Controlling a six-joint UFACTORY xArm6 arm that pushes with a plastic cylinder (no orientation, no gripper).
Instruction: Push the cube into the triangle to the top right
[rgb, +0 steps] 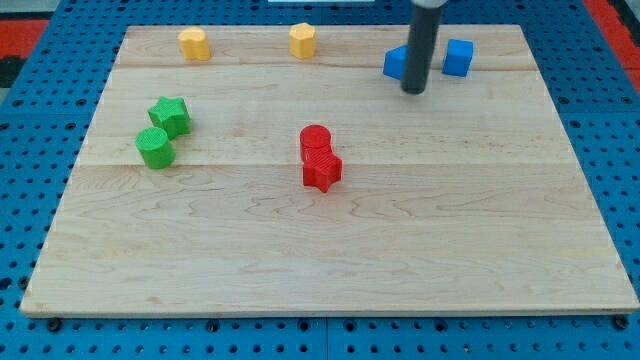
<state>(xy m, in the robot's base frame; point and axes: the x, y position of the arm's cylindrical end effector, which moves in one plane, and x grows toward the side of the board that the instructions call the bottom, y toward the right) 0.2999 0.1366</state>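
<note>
A blue cube (458, 57) sits near the view's top right on the wooden board (330, 240). A blue triangle (396, 63) lies to its left, partly hidden behind my rod. My tip (414, 91) is moving across the board just below and between the two blue blocks, close to the triangle's right side and left of the cube. A small gap separates the cube from the rod.
Two yellow blocks (194, 44) (303, 40) sit along the top edge. A green star (170, 115) and a green cylinder (154, 147) touch at the left. A red cylinder (315, 141) and a red star (322, 170) touch at the centre.
</note>
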